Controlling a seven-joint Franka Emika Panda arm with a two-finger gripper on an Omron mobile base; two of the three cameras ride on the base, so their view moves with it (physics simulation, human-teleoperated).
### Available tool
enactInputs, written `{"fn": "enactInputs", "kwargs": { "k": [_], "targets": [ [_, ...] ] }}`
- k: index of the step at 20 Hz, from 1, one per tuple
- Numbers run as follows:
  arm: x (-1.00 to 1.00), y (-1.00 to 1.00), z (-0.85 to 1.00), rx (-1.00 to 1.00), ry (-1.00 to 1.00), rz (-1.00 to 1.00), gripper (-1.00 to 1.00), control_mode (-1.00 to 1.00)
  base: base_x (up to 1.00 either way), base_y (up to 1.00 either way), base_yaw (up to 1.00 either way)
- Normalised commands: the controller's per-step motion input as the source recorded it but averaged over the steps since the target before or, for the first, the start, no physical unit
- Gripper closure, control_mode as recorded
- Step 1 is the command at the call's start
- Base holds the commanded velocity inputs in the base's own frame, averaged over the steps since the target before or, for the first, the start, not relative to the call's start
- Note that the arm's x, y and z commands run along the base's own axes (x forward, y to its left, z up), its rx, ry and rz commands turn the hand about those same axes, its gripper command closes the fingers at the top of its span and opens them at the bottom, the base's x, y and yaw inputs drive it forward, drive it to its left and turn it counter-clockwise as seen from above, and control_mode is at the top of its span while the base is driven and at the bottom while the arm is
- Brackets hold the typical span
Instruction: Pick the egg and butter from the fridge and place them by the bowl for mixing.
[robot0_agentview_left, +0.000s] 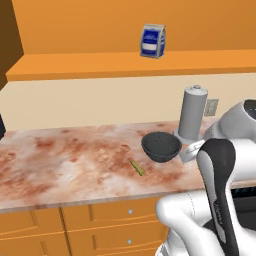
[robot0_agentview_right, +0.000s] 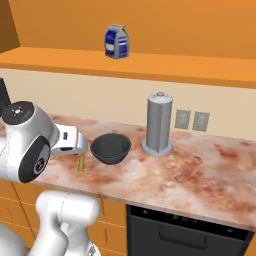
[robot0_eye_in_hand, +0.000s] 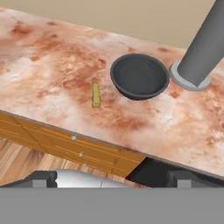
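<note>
**Two dark fingertips spread wide, nothing between them**

Two small dark fingertips of the gripper (robot0_eye_in_hand: 112, 180) rise at the bottom of the hand view, far apart at the left and right, with only open air and the counter's front edge between them. The jaws stand fully released, and they hold and touch nothing. The hand hangs off the counter's front, looking down and across the marbled counter (robot0_eye_in_hand: 52, 57).

Nearest the hand on the counter lies the butter (robot0_eye_in_hand: 96, 95), a thin olive-yellow stick lying flat on the reddish stone, apart from everything else. Just beside it, toward the wall, sits the bowl (robot0_eye_in_hand: 140, 77), round, matte and nearly black, standing upright with a bare inside. The butter and the bowl are near each other but not touching; in the left base view the butter (robot0_agentview_left: 137, 167) lies in front of the bowl (robot0_agentview_left: 161, 146) and to its left, and in the right base view the butter (robot0_agentview_right: 81, 163) shows just left of the bowl (robot0_agentview_right: 111, 148), partly behind the arm's white wrist.

Beyond the bowl stands a tall grey cylinder with a knob (robot0_agentview_right: 159, 124), upright on a round foot, close to the bowl. On the wall behind it are two outlet plates (robot0_agentview_right: 192, 120). Higher up, a blue and white carton (robot0_agentview_right: 116, 41) stands on the orange shelf (robot0_agentview_right: 200, 70). Orange drawers (robot0_agentview_left: 110, 212) run beneath the counter.
</note>
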Motion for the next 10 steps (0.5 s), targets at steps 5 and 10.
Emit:
{"fn": "enactInputs", "kwargs": {
  "k": [5,10],
  "targets": [
    [-0.23,0.02,0.26,0.00,0.00,-0.01,-1.00,-1.00,0.00,0.00,0.00],
    [-0.33,0.00,0.16,0.02,-0.02,-0.02,-1.00,-1.00,0.00,0.00,0.00]
  ]
}}
